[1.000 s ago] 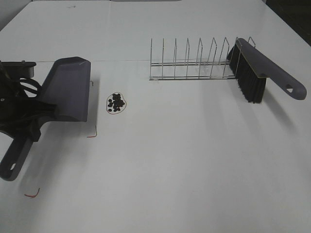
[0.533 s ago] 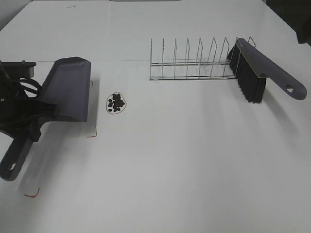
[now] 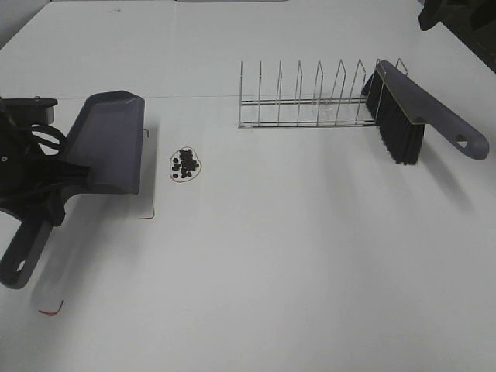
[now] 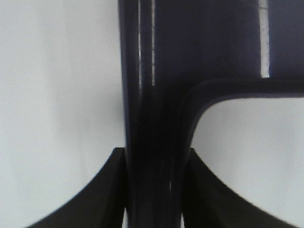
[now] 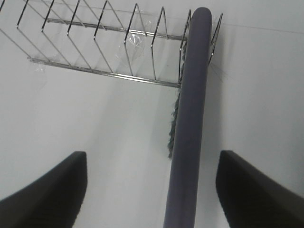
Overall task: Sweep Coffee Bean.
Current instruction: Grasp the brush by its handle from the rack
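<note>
At the left edge of the overhead frame, my left tool [image 3: 48,198] is closed tight on the smooth moulded handle of the grey-purple plastic dustpan [image 3: 108,143], whose flat blade faces right. The coffee beans [image 3: 186,163], tiny dark ovals in a loose cluster, lie on the matte white surface [image 3: 271,256] just right of that blade, not touching it. Only the left wrist view shows the grip itself: both black fingers [image 4: 102,190] press the handle's ridged stem. Across the top sits a thin wire rack [image 3: 306,97], with the brush [image 3: 422,112] leaning at its right end, black bristles down. The right wrist view shows my right tool [image 5: 152,156] spread wide and holding nothing, above the brush's rounded back. Its dark bulk now shows in the overhead frame's upper right corner, where its tip already showed half a second ago.
</note>
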`<state>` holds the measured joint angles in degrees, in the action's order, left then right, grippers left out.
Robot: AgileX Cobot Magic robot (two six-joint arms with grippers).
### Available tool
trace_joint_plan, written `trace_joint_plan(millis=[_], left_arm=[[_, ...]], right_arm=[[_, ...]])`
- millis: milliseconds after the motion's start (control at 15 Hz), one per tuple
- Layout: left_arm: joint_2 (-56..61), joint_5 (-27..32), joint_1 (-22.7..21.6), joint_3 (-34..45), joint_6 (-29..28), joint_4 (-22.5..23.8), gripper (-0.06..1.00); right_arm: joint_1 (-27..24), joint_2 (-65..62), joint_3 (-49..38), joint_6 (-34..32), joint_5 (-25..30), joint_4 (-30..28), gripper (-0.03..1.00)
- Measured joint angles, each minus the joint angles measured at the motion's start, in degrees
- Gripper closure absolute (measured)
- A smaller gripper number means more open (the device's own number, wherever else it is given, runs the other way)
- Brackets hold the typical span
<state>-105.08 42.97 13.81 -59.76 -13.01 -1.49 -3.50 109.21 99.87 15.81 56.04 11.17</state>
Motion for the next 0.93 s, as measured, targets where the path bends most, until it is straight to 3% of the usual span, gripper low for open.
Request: trace_joint_plan(millis=[200,467,933], left_arm=[[0.0,0.0,0.0,0.0,-0.06,0.0,0.68],[0.0,0.0,0.0,0.0,-0.06,0.0,0.68],[0.0,0.0,0.0,0.0,-0.06,0.0,0.68]], right_arm=[[0.0,9.63,10.43,0.0,4.76,-1.03,0.34],[1.66,18.79,19.19,0.0,9.28,-5.1,0.35],[3.09,26.7,21.26,-3.5,8.19,-11.17,0.36]])
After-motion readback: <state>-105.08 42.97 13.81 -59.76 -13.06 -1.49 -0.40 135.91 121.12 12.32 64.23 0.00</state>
